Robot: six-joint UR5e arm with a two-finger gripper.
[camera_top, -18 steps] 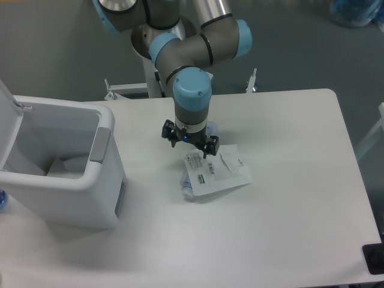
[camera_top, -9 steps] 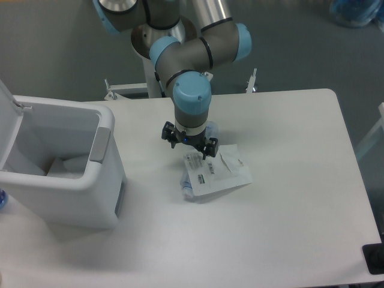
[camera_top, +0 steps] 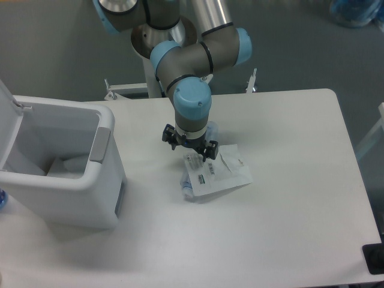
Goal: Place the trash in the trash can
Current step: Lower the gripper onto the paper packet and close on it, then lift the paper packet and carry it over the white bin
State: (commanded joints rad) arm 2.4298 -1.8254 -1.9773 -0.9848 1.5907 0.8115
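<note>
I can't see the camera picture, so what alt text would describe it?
A robot arm's gripper hangs, fingers spread, over the top edge of a white pouch lying on a bluish bottle on a white table. An open white trash can stands at the left.

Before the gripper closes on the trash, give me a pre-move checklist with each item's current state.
1. Trash can lid open: ok, the inside is exposed.
2. Gripper over the target: ok, it sits at the upper edge of the white pouch.
3. Jaws open: ok, the fingers look spread.
4. Nothing grasped yet: ok, the pouch lies flat on the table.
5. Bottle position: cannot tell, mostly hidden under the pouch.
</note>
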